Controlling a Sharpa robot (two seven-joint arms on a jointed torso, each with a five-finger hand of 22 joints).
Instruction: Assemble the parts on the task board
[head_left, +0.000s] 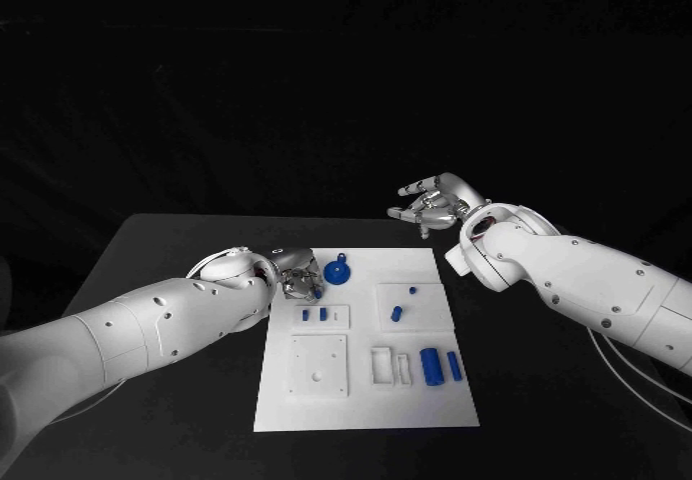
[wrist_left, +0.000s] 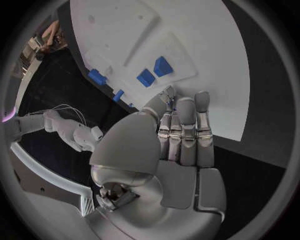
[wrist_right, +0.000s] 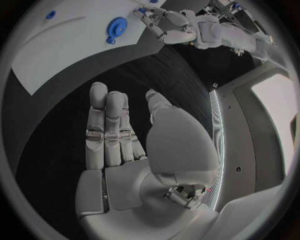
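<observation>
Several small blue parts (head_left: 433, 365) lie on the white board (head_left: 418, 405) mid-counter (head_left: 159, 240), a round one (head_left: 338, 272) just beside my left hand (head_left: 299, 284). That hand hovers at the board's left edge, fingers (wrist_left: 187, 130) straight and pressed together, holding a small blue part. My right hand (head_left: 433, 205) hangs off the board, loosely spread and empty. Parts look light, stiff, slick (my guess); I'd pinch across the sides
</observation>
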